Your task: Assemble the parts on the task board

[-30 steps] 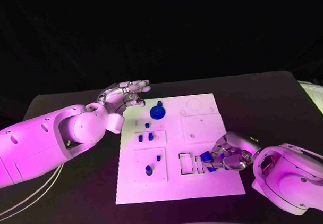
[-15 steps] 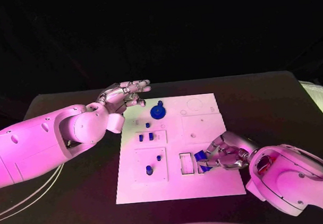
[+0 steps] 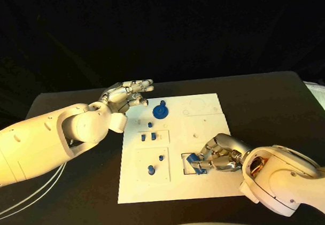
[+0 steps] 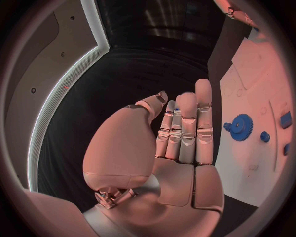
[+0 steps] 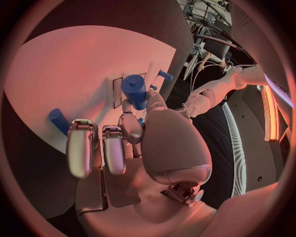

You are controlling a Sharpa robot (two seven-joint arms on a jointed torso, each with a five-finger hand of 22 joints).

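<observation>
Right hand (image 3: 216, 158) has crept leftward across the task board (image 3: 211, 129) over the last second, now sitting over the rectangular recess near the board's front edge. It pinches a blue part (image 3: 197, 165) at its fingertips; the right wrist view shows a blue cylinder (image 5: 135, 91) pressed at the board just beyond the fingers (image 5: 81, 148).

Left hand (image 3: 127, 94) hovers off the board's far left corner, fingers straight and together, holding nothing, the blue gear (image 4: 241, 127) just to its side.

Keep the part square to the recess, lower slowly, release only once seated.

Count, head view: one gear, about five small blue parts standing between the two hands, one part held. Two hands.
</observation>
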